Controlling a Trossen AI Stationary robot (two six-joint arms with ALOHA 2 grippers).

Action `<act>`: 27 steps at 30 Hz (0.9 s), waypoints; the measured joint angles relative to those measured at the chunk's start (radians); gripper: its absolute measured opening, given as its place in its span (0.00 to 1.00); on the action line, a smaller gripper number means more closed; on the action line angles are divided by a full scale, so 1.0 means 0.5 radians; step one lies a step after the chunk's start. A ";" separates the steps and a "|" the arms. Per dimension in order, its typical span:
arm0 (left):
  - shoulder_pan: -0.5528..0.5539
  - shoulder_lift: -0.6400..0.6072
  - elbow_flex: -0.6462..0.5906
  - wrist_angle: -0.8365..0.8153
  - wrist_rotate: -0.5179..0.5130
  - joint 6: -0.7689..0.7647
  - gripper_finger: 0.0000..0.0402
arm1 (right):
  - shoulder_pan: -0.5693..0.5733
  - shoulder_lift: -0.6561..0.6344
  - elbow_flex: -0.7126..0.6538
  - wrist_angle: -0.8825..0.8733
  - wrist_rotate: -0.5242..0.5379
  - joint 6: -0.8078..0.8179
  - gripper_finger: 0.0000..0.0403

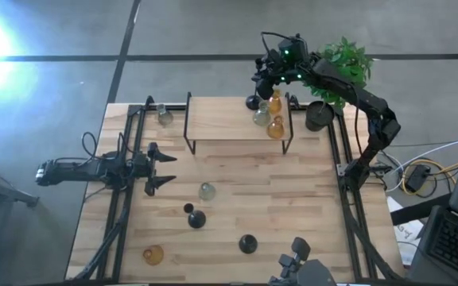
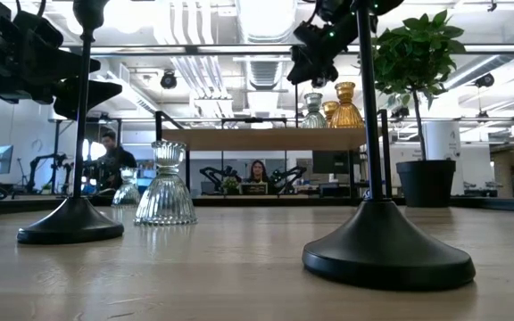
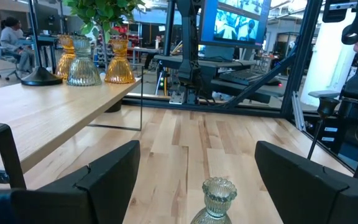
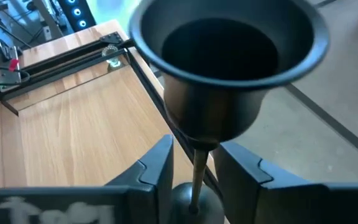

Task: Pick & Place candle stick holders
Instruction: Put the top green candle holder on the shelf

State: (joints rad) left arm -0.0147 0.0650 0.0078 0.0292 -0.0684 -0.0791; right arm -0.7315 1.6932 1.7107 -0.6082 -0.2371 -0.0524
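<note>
A black candle stick holder with a thin stem stands on its round base at the far edge of the wooden shelf; it also shows in the high view. My right gripper is open above the shelf, one finger on either side of the stem, touching nothing. Two amber holders and a clear one stand beside it on the shelf. My left gripper is open and empty at the table's left, level, facing a clear holder on the table.
On the table stand two black holders, an amber one near the front and a clear one at the far left. A potted plant stands right of the shelf. People sit in the room beyond.
</note>
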 joint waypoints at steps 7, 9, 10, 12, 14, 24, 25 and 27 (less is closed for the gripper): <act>0.000 0.000 0.000 0.000 0.000 0.000 0.81 | -0.005 -0.034 0.001 -0.066 0.063 -0.030 0.35; 0.000 0.000 -0.001 0.000 0.000 0.000 0.81 | -0.006 -0.049 0.002 -0.066 0.071 -0.047 0.37; 0.000 0.000 -0.001 0.000 0.000 0.000 0.81 | -0.007 -0.056 0.003 -0.067 0.082 -0.054 0.38; 0.000 0.000 -0.001 0.000 0.000 0.000 0.81 | -0.009 -0.071 0.003 -0.094 0.108 -0.063 0.39; 0.000 0.000 0.000 0.000 0.000 0.000 0.81 | -0.013 -0.084 0.003 -0.110 0.114 -0.067 0.41; 0.000 0.000 0.000 0.000 0.000 0.000 0.81 | -0.027 -0.252 0.003 -0.354 0.113 -0.103 0.41; 0.000 0.000 -0.001 0.000 0.000 0.000 0.81 | -0.025 -0.284 0.004 -0.414 0.111 -0.097 0.41; 0.000 0.000 0.000 0.000 0.000 0.000 0.81 | -0.010 -0.355 0.004 -0.552 0.084 -0.088 0.39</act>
State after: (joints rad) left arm -0.0147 0.0650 0.0077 0.0292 -0.0685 -0.0789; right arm -0.7365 1.5157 1.7126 -0.8842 -0.1949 -0.0967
